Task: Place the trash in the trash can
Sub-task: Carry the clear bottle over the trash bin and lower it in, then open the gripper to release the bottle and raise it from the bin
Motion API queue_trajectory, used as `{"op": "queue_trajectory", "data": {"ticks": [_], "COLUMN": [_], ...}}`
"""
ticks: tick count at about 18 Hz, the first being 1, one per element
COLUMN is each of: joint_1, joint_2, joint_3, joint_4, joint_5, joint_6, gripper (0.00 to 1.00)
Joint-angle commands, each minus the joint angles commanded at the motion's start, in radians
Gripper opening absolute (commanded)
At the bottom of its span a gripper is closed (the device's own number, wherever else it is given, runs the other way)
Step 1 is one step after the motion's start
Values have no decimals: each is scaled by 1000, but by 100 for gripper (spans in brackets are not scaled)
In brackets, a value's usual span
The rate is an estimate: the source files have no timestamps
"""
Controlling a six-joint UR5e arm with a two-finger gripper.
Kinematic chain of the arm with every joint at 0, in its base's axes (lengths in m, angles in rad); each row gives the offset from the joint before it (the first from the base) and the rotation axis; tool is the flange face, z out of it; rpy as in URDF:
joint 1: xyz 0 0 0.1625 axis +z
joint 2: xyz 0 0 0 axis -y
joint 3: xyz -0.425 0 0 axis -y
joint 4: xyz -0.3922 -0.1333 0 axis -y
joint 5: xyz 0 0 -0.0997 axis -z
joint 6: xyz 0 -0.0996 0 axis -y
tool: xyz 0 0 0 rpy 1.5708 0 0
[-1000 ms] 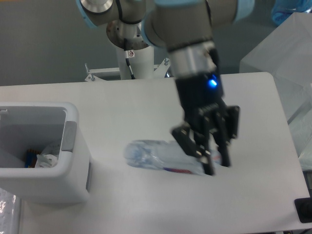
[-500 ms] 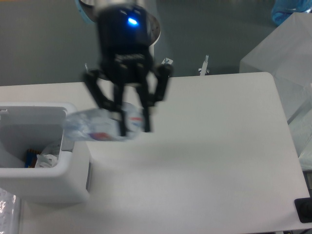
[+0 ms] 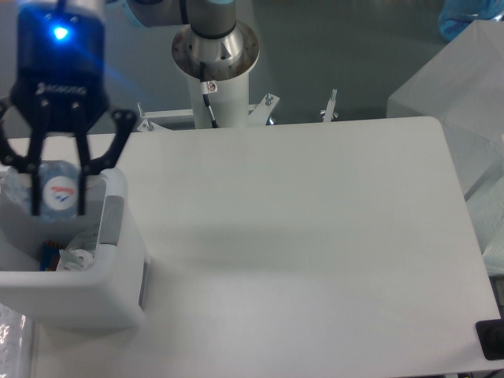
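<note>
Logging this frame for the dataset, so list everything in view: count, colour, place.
plastic bottle: one, clear bluish with red-blue label, held over the bin's opening
trash can: one, white with grey side panel, left edge of table
paper wad: one, white, inside the trash can
wrapper: one, blue and orange, inside the trash can
table: one, white
frosted box: one, translucent, right
robot base: one, white, behind table
gripper: one, black, fingers closed on the bottle

White trash can [image 3: 118, 295], bluish bottle [image 3: 57, 189]
</note>
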Motion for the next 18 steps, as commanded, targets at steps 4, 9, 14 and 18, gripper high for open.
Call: {"op": "queue_trajectory", "data": {"ticks": [4,9,14,18], "joint_1": [-9,-20,-22,-32], "joint_2": [-2,0,0,3], "joint_3": [-32,-63,-75,-98], "joint_4": [2,2,2,2], "joint_5": [2,5,5,5], "joint_6": [38,48,48,48], "gripper": [33,38,40,42]}}
